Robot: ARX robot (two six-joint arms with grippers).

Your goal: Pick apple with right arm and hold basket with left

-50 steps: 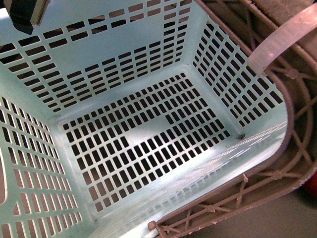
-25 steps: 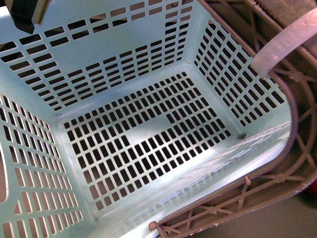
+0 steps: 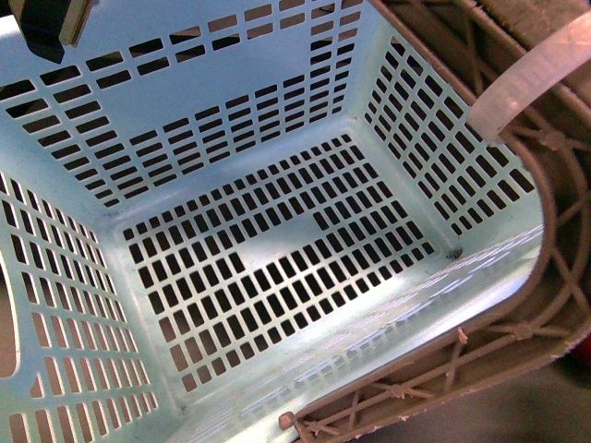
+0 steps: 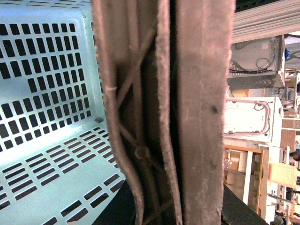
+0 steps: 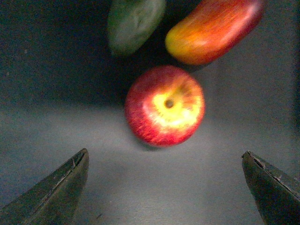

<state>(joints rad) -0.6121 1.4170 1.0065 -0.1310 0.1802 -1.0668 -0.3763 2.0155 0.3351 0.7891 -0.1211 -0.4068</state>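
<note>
Straight ahead of the open right hand, centred between its fingers but not yet inside, lies the apple, stem up.

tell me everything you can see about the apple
The apple is round and red, with a yellow-orange patch around its stem dimple, which faces the right wrist camera. Its skin looks smooth and whole, though the picture is slightly blurred. It rests on a dark grey surface. A dark green fruit and a red-orange fruit lie close beside it; whether they touch is unclear. The open right gripper is not touching it.
</note>
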